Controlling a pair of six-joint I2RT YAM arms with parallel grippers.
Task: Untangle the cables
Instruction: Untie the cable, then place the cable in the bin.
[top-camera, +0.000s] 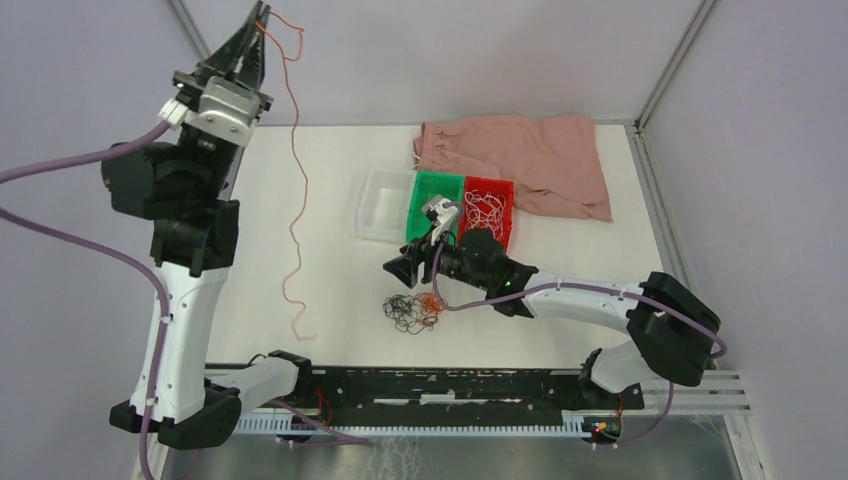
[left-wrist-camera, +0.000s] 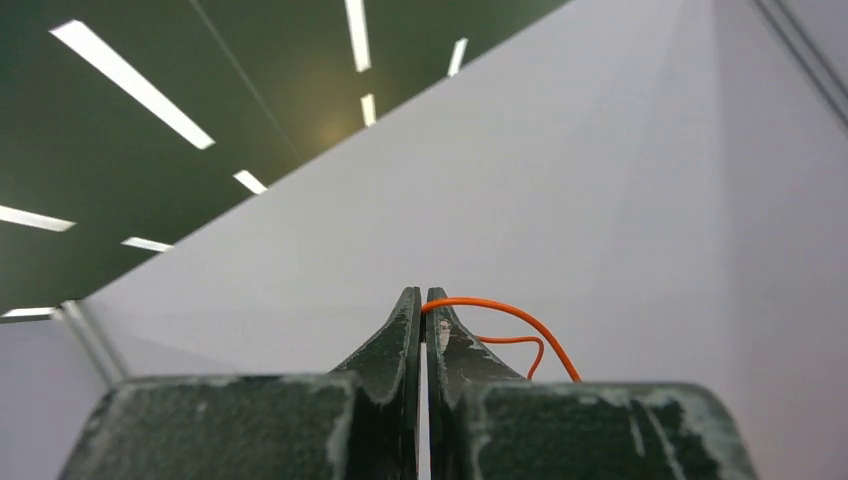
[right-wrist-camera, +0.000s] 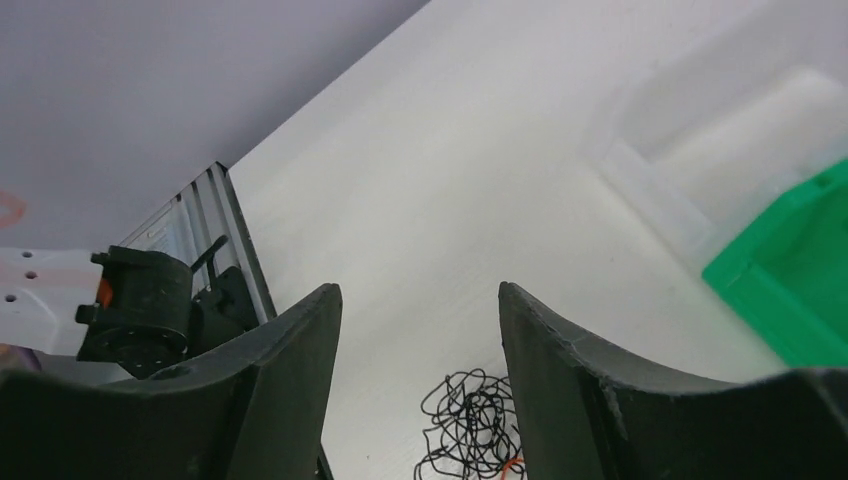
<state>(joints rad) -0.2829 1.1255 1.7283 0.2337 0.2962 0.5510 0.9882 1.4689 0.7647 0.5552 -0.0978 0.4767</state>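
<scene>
Looking across from the near rail (top-camera: 450, 385), I saw the widest free stretch on the left half of the white table (top-camera: 330, 160), between the left wall and the bins. The left gripper (top-camera: 260, 18) was raised high above the far left corner. Its fingers were pressed together on the top of a long orange cable (top-camera: 296, 180), which hung down in kinks. The cable's lower end curled on the table, apart from the small black tangle (top-camera: 410, 310). That tangle, with a bit of orange in it, lay mid-table toward the near edge. The right gripper (top-camera: 402, 268) hung just beyond it with its fingers spread and nothing between them.

A clear tray (top-camera: 383, 205), a green bin (top-camera: 432, 190) and a red bin (top-camera: 500, 190) stood side by side, touching. Loose white and pale pink strands (top-camera: 485, 210) lay in the red one. A pink cloth (top-camera: 530, 160) was crumpled against the far right corner.

Only the left wrist view showed the pinch up close. There the left gripper (left-wrist-camera: 422, 295) was closed tight, with the orange cable (left-wrist-camera: 510, 312) looping out to the right against a grey wall and ceiling lights. The right wrist view showed the right gripper (right-wrist-camera: 420, 290) gaping over bare table (right-wrist-camera: 420, 180), with the tangle (right-wrist-camera: 470, 420) below the gap. The green bin (right-wrist-camera: 800, 280) was at that view's right edge.

Pale lilac walls closed in three sides.
</scene>
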